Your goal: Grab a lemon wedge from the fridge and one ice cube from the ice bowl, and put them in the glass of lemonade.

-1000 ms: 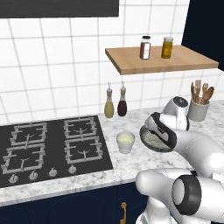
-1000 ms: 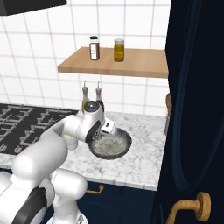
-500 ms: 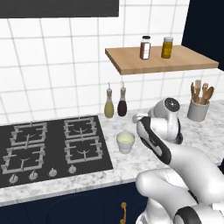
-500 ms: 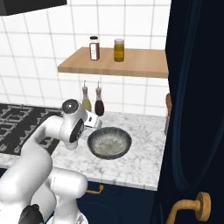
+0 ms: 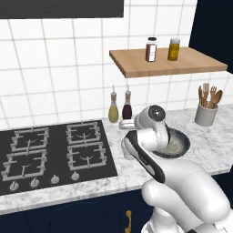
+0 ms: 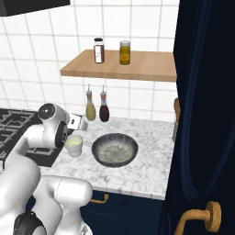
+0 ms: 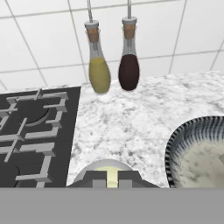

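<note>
The arm is bent low over the marble counter [image 6: 151, 158], its hand poised directly above the glass of lemonade [image 6: 74, 146]. In the hand view the gripper [image 7: 112, 176] sits right over the glass [image 7: 107, 171], the two dark finger tips held apart with a clear gap, pale yellow showing just behind them. So the jaws are open, though whether anything small is pinched between them is too hard to tell.

The glass stands on the counter between the black stove [image 5: 50, 152] and the ice bowl [image 6: 114, 149], near both. From the left base view the robot's wrist covers the glass, and the ice bowl [image 5: 175, 144] peeks out just behind the arm, speckled dark rim and pale inside.

Against the tiled wall stand two thin corked bottles, one of yellow liquid [image 7: 99, 70] and one of dark liquid [image 7: 128, 66], side by side, upright, well behind the glass. Above them a wooden shelf [image 5: 168, 66] carries two small jars. A grey jar of wooden utensils [image 5: 207, 109] sits at the far right of the counter. A navy cabinet door [image 6: 206, 114] with a brass handle fills the right side of the right base view
</note>
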Available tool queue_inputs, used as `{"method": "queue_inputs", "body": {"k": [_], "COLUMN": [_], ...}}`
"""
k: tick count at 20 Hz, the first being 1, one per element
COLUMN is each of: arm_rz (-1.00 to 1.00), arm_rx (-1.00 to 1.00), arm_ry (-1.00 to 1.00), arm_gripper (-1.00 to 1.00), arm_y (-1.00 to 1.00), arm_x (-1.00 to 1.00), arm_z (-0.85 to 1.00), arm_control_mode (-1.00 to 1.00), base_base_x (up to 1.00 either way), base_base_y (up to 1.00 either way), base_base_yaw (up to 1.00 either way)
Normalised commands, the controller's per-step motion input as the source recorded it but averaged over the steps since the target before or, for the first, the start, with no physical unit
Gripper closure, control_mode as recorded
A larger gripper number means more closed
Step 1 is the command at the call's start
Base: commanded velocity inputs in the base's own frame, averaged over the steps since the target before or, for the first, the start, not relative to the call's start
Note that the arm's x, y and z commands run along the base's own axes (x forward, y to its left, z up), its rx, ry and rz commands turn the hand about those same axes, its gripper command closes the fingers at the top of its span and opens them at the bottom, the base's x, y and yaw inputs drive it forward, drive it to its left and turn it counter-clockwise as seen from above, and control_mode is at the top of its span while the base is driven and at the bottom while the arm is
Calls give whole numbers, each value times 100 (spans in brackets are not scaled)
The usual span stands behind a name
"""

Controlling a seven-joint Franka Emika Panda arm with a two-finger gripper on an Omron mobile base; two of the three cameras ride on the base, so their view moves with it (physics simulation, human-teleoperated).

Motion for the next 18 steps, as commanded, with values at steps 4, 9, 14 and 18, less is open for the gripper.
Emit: {"method": "queue_inputs", "body": {"k": [4, 9, 14, 18], "arm_rz": [0, 0, 0, 0], "arm_rx": [-4, -1, 0, 0], "arm_ry": [0, 4, 5, 3], "arm_gripper": [100, 100, 100, 100], "arm_y": [38, 1, 0, 0], "arm_x": [0, 0, 2, 24], "arm_z": [0, -18, -35, -32], "arm_control_mode": [-100, -100, -100, -100], "base_base_x": [0, 0, 0, 0], "base_base_y": [0, 0, 0, 0], "base_base_yaw": [0, 0, 0, 0]}}
